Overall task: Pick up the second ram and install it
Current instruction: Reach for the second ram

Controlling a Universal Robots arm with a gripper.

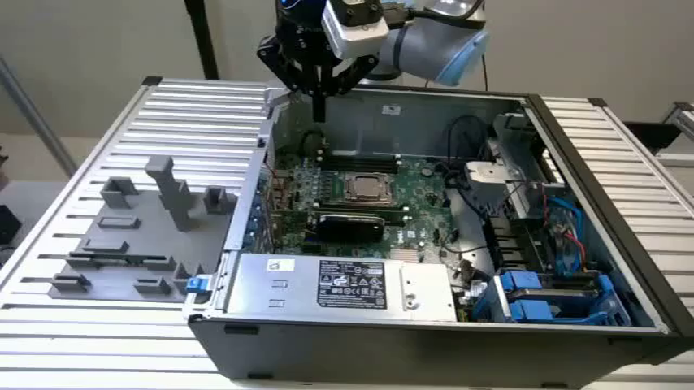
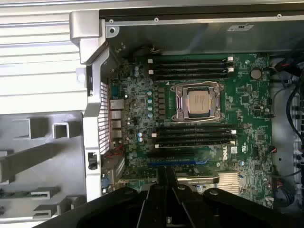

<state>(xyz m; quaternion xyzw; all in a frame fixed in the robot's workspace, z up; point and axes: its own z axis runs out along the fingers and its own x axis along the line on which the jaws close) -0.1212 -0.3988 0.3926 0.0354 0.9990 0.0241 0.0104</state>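
Ok, open computer case (image 1: 434,335) sits mid-worktop with the motherboard (image 1: 425,185) inside. The grey fixture (image 1: 130,237) is near the worktop edge at the exterior view's left. The gripper (image 1: 320,115) hangs over the case's far corner, fingers pressed together. The second ram (image 1: 109,258) lies in the fixture, hard to make out.

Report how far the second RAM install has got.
Done: nothing that shows. In hand: nothing; the gripper hangs shut above the motherboard, holding no stick. Left: what looks like the second ram lies in the grey fixture, not yet picked or installed.
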